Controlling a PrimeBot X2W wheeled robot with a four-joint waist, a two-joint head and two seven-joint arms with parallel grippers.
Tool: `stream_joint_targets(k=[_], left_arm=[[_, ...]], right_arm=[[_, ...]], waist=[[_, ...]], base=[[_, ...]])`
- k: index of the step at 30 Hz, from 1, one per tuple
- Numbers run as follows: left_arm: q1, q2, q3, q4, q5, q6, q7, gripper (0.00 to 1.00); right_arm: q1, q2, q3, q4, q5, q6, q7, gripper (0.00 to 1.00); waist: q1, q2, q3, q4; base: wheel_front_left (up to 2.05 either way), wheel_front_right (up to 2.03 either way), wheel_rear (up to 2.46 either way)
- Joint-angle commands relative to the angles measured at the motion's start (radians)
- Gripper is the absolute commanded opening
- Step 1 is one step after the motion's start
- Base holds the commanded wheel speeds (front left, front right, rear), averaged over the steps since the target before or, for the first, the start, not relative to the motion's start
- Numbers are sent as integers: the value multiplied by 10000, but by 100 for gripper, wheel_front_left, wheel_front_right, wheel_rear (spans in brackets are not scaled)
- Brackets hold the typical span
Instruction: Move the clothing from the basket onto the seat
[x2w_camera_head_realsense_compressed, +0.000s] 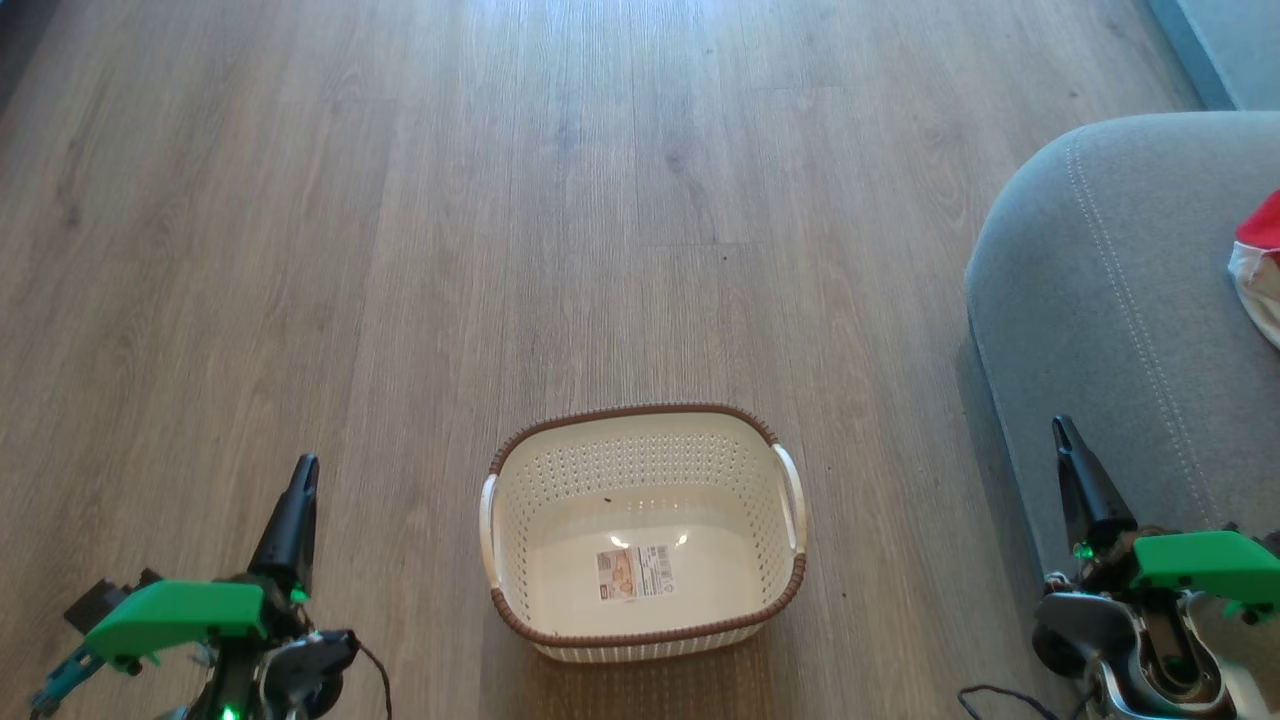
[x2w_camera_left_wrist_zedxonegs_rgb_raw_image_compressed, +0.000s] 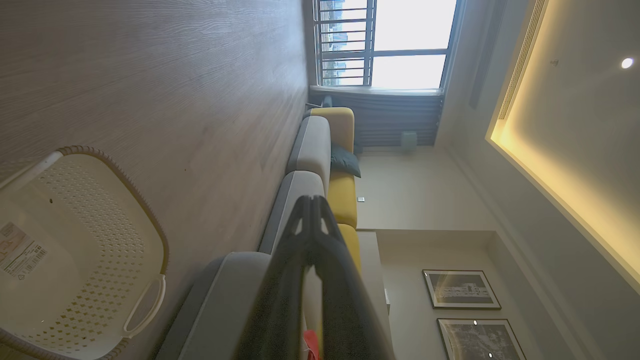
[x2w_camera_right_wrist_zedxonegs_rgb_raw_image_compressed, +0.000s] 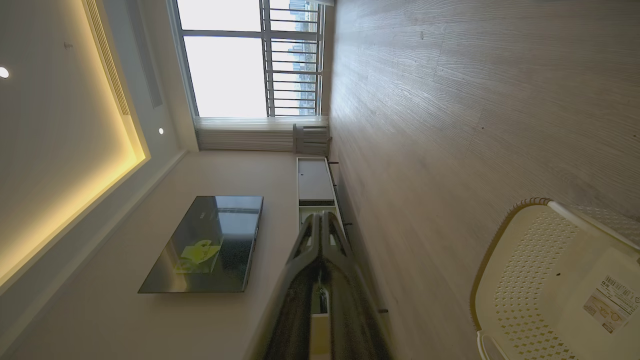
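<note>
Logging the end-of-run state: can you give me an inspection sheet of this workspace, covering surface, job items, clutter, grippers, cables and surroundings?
Surface: wood-plank floor, a few small dark specks.
Job's things: basket upright on the floor, no clothing inside, paper label on its bottom; clothing, red and white, lying on the seat, a grey sofa to the right of the basket.
Clutter: nothing seen.
Grippers: left gripper and right gripper both shut, holding nothing, one on either side of the basket.
Cables: thin dark cable by the left wrist, another by the right.
Surroundings: window, television, framed pictures.
</note>
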Motion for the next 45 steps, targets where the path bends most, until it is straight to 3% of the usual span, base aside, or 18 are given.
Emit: stream_joint_targets(k=[1, 45], left_arm=[[-474, 112, 339, -340, -60, -92, 73, 0], [-474, 112, 339, -340, -61, -92, 73, 0]], right_arm=[[-314, -35, 174, -393, 62, 6, 41, 0], [-314, -35, 175, -393, 63, 6, 40, 0]], waist=[[0, 0, 0, 0], [0, 0, 0, 0]], base=[[0, 0, 0], [0, 0, 0]])
